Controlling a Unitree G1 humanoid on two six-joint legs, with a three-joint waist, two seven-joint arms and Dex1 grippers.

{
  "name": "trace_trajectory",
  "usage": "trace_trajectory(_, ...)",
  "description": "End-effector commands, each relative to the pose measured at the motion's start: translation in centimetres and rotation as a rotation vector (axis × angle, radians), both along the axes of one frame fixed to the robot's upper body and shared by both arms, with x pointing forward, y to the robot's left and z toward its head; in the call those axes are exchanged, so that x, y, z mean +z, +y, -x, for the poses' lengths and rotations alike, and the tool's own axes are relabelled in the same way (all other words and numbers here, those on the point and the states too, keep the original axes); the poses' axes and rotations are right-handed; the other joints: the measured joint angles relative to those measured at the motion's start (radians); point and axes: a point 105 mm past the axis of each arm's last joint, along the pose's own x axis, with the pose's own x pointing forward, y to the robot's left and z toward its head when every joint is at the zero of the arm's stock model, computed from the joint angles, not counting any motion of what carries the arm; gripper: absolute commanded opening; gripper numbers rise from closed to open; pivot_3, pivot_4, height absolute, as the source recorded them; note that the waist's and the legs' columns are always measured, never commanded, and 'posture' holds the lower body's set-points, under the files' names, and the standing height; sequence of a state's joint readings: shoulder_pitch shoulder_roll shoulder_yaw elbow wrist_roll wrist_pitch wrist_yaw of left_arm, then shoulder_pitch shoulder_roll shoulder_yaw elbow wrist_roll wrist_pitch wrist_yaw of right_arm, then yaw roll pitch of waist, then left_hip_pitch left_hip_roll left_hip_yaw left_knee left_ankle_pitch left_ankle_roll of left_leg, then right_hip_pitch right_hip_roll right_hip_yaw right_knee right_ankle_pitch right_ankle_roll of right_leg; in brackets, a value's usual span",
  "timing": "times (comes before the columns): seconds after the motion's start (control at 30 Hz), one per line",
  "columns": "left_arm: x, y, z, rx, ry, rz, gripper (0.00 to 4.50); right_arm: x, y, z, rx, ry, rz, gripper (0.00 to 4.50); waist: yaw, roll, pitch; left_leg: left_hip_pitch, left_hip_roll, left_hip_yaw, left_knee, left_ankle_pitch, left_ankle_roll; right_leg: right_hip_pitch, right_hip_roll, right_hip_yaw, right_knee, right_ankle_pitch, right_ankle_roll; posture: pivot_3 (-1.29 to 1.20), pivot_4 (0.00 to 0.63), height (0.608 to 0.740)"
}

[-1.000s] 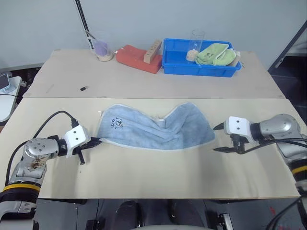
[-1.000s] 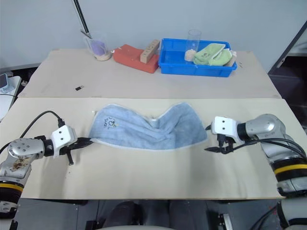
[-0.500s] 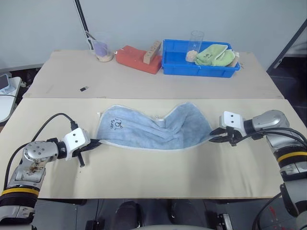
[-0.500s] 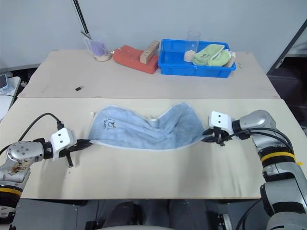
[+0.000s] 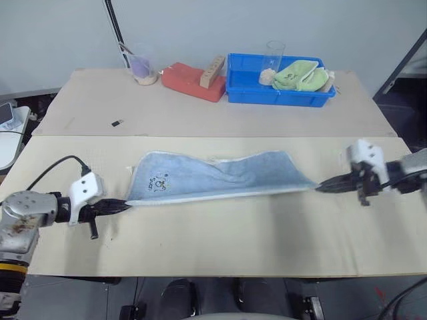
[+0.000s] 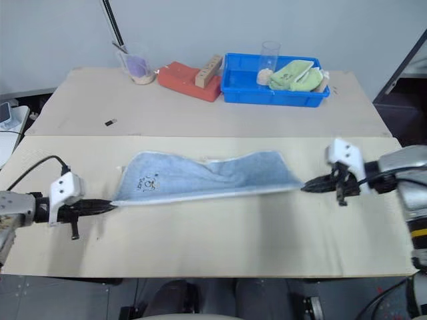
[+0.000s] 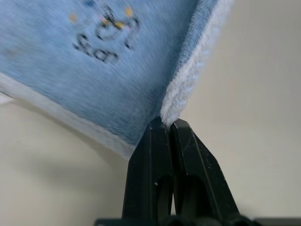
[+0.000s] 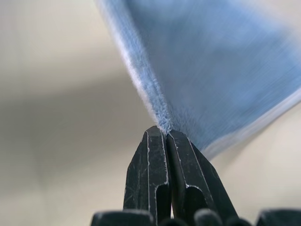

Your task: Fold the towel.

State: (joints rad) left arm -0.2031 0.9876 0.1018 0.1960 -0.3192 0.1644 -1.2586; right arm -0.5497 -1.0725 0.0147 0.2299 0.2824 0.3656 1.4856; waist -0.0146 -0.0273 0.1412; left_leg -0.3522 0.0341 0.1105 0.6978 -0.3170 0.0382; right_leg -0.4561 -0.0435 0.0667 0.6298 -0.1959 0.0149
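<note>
With each hand clamped on a near corner, left hand (image 5: 119, 206) and right hand (image 5: 325, 187), the towel (image 5: 217, 179) stretches lengthwise between them across the worktop (image 5: 213, 247).

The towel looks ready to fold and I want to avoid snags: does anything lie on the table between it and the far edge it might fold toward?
Yes, a small black object and, farther back, the blue bin and other things. The towel hangs stretched between the left gripper and the right gripper, with bare table around it.

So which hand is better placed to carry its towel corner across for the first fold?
Probably the right hand: like the left hand, it pinches a towel corner, but its end sits higher, though it's close.
</note>
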Motion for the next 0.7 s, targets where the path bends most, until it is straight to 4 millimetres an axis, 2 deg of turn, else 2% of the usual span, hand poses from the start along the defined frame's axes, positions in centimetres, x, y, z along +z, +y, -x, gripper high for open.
trace_trajectory(0.03,3.6,0.9,-4.2,0.134,-0.147,0.042,0.0,3.3,0.0,-2.8,-0.11,-0.154,-0.094,0.02,0.001,-0.001,0.0,-0.001,-0.001,0.0,0.002,0.0,-0.001,0.0,0.001,0.0,0.0,0.001,0.0,0.0,0.15,0.717)
trace_trajectory(0.13,6.6,0.5,-7.5,0.176,-0.262,0.06,0.0,5.3,0.3,-5.5,-0.167,-0.271,-0.142,0.02,0.002,-0.002,0.001,-0.001,-0.002,0.0,0.003,0.003,-0.001,0.001,0.002,-0.001,-0.001,0.004,-0.002,0.0,0.15,0.717)
trace_trajectory(0.23,11.6,-0.1,-10.2,0.209,-0.411,0.118,0.0,8.7,0.0,-7.5,-0.21,-0.421,-0.149,0.02,0.001,-0.002,0.001,-0.004,-0.003,0.0,0.002,0.003,-0.001,-0.001,0.002,-0.001,-0.001,0.004,-0.002,0.0,0.15,0.717)
trace_trajectory(0.33,15.8,-0.5,-11.2,0.21,-0.513,0.15,0.0,11.9,-0.7,-8.1,-0.231,-0.527,-0.147,0.02,-0.001,-0.001,0.002,-0.011,-0.003,0.0,0.002,0.004,-0.003,-0.005,0.002,-0.001,-0.003,0.005,0.0,0.0,0.15,0.717)
trace_trajectory(0.43,18.2,-0.6,-10.9,0.178,-0.568,0.15,0.0,13.7,-1.3,-7.5,-0.218,-0.575,-0.143,0.02,-0.002,-0.001,0.001,-0.012,-0.003,0.0,-0.003,0.006,-0.006,-0.005,0.002,-0.003,-0.006,0.005,0.0,0.0,0.15,0.717)
trace_trajectory(0.5,18.4,-0.5,-10.6,0.158,-0.567,0.141,0.0,13.9,-1.4,-7.0,-0.194,-0.574,-0.134,0.02,-0.006,0.0,0.001,-0.012,-0.002,0.001,-0.004,0.006,-0.006,-0.005,0.001,-0.004,-0.006,0.004,0.002,0.0,0.15,0.717)
trace_trajectory(0.57,17.7,-0.3,-10.1,0.137,-0.537,0.125,0.0,12.8,-1.3,-6.2,-0.151,-0.543,-0.102,0.02,-0.006,0.0,0.001,-0.013,-0.002,0.001,-0.004,0.005,-0.005,-0.005,0.0,-0.005,-0.007,0.003,0.003,0.0,0.15,0.717)
trace_trajectory(0.6,16.5,-0.1,-9.6,0.115,-0.498,0.101,0.0,11.6,-1.3,-5.6,-0.118,-0.517,-0.067,0.02,-0.006,0.0,0.001,-0.013,-0.001,0.001,-0.004,0.005,-0.005,-0.005,0.0,-0.006,-0.007,0.003,0.003,0.0,0.15,0.717)
trace_trajectory(0.7,10.9,0.5,-7.4,0.055,-0.358,-0.013,0.0,7.0,-0.6,-3.4,-0.04,-0.41,-0.002,0.02,-0.007,0.001,0.0,-0.014,0.0,0.001,-0.003,0.005,-0.005,-0.006,0.0,-0.007,-0.005,0.003,0.003,0.0,0.15,0.717)
